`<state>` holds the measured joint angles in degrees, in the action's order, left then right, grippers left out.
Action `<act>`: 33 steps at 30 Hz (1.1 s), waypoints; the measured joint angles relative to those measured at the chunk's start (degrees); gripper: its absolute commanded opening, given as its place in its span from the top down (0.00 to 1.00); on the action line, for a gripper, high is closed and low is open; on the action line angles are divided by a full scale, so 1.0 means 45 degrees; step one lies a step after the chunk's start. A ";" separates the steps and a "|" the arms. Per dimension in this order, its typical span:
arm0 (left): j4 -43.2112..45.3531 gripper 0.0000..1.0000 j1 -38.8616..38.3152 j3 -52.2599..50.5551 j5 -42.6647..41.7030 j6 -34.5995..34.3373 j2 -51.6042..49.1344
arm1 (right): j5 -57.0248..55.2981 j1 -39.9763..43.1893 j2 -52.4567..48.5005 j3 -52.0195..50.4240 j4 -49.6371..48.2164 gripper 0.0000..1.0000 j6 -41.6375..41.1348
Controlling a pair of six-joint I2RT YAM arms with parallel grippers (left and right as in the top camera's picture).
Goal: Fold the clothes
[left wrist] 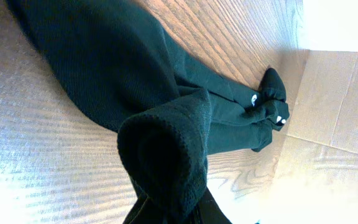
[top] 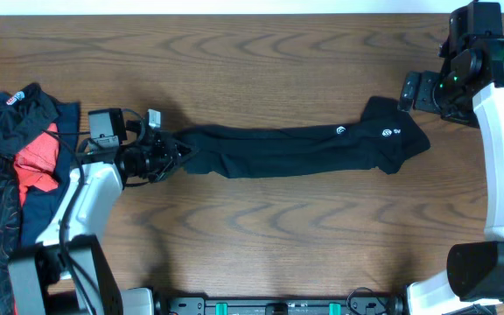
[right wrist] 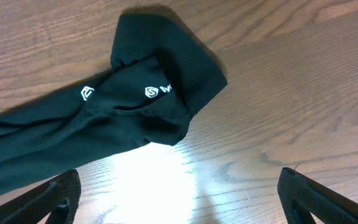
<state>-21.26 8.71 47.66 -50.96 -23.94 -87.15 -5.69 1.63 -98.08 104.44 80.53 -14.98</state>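
Note:
A plain black garment (top: 296, 149) with small white logo prints lies stretched in a long band across the middle of the table. My left gripper (top: 175, 156) is shut on its left end; in the left wrist view the bunched fabric (left wrist: 166, 149) fills the jaws (left wrist: 179, 214). My right gripper (top: 409, 92) is open and empty, just above and to the right of the garment's right end. The right wrist view shows that end with its logos (right wrist: 160, 93) beyond the spread fingers (right wrist: 179, 199). More clothes, black-patterned, red and navy, lie piled (top: 11, 166) at the left edge.
The wooden table (top: 278, 245) runs bare in front of and behind the black garment. The pile of clothes sits to the left of the left arm's base. The right arm's base stands at the front right corner (top: 488, 267).

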 measured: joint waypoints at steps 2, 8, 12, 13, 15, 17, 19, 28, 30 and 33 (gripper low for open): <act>-0.0321 0.94 -0.0024 0.0000 0.0102 0.0005 0.0189 | 0.0000 0.0000 0.0000 0.0000 0.0000 0.01 0.0034; -0.0670 0.94 -0.0874 -0.0015 0.0733 0.0010 0.0204 | 0.0039 0.0000 0.0000 0.0000 0.0131 0.01 0.0039; -0.0947 0.94 -0.1996 -0.0005 0.1443 -0.0010 0.0204 | 0.0078 0.0000 0.0000 0.0000 0.0248 0.01 0.0044; -0.1064 0.94 -0.2254 0.0019 0.1637 -0.0005 0.0204 | 0.0083 0.0000 0.0000 0.0000 0.0291 0.01 0.0044; -0.1399 0.94 -0.2793 0.0248 0.2108 -0.0005 0.0199 | 0.0083 0.0000 0.0000 0.0000 0.0350 0.01 0.0044; -0.1855 0.94 -0.3322 0.0772 0.2608 -0.0005 0.0199 | 0.0087 0.0000 0.0000 0.0000 0.0398 0.01 0.0044; -0.2297 0.94 -0.3784 0.1428 0.3162 -0.0005 0.0199 | 0.0087 0.0000 0.0000 0.0000 0.0466 0.01 0.0044; -0.3050 0.94 -0.5168 0.3099 0.5076 0.0000 0.0204 | 0.0160 0.0000 0.0000 0.0000 0.0646 0.01 0.0049; -0.3036 0.94 -0.5319 0.3181 0.5192 -0.0005 0.0204 | 0.0170 0.0000 0.0000 0.0000 0.0670 0.01 0.0049; -0.2905 0.94 -0.5561 0.3186 0.5372 -0.0010 0.0199 | 0.0170 0.0000 0.0000 0.0000 0.0690 0.01 0.0053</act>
<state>-34.33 -16.32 62.00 -26.79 -23.99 -86.26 -4.93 1.63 -98.08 104.44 83.64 -14.74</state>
